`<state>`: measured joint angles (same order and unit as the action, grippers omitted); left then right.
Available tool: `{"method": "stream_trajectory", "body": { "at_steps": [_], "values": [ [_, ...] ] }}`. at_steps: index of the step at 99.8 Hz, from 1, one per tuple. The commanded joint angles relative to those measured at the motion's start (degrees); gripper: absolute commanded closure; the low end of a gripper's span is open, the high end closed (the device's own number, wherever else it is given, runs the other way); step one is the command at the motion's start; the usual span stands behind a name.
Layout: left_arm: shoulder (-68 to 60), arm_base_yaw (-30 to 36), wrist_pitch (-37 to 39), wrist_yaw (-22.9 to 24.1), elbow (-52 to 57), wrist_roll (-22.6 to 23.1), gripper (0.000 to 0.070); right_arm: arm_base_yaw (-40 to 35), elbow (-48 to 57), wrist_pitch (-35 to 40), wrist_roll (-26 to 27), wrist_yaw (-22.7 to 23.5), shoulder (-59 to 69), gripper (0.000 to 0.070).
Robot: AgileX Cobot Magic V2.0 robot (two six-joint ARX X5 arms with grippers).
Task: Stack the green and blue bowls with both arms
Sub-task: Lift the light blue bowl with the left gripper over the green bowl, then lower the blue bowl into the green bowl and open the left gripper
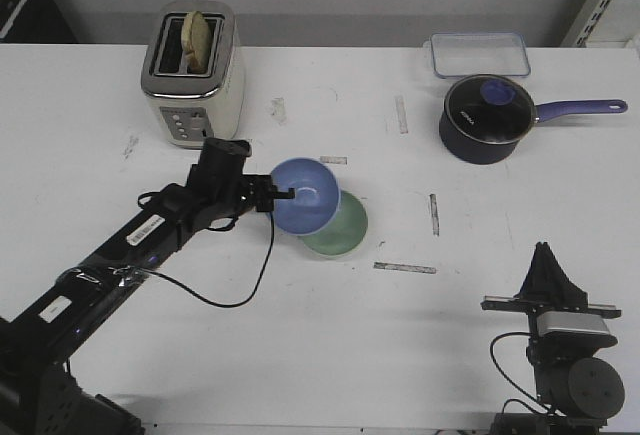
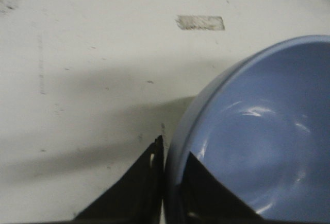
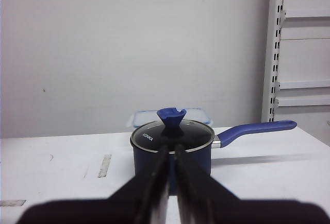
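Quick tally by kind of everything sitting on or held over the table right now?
Bowls: 2 (blue bowl, green bowl)
Saucepans: 1 (saucepan)
Toasters: 1 (toaster)
Clear containers: 1 (container)
Total: 5

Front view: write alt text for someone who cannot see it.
The left gripper holds the blue bowl by its rim, tilted over the green bowl mid-table. The right gripper rests near the front edge, away from both. Behind stand a toaster, a navy saucepan and a clear container.
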<state>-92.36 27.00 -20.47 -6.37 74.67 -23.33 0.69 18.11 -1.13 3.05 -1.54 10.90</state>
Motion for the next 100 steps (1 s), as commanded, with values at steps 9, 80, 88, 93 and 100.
{"method": "stream_trajectory", "body": {
  "at_steps": [9,80,88,93,100],
  "values": [
    [-2.2,3.0,2.4,-0.3,1.1,-0.3,0.0699,0.0,0.0,-0.6,0.6,0.0,-0.1,0.0688],
    [-4.0,7.4,4.7,-0.3,1.1,0.1,0.0697,0.0,0.0,-0.6,0.6,0.0,-0.1,0.0688],
    [-4.4,7.5,4.7,-0.3,1.1,0.1,0.0696,0.0,0.0,-0.6,0.6,0.0,-0.1,0.0688],
    [-4.4,7.5,4.7,-0.3,1.1,0.1,0.069,0.0,0.0,-0.6,0.6,0.0,-0.1,0.0688],
    [-4.4,7.5,4.8,-0.2,1.1,0.1,0.0623,0.0,0.0,-0.6,0.6,0.0,-0.1,0.0688]
  ]
}}
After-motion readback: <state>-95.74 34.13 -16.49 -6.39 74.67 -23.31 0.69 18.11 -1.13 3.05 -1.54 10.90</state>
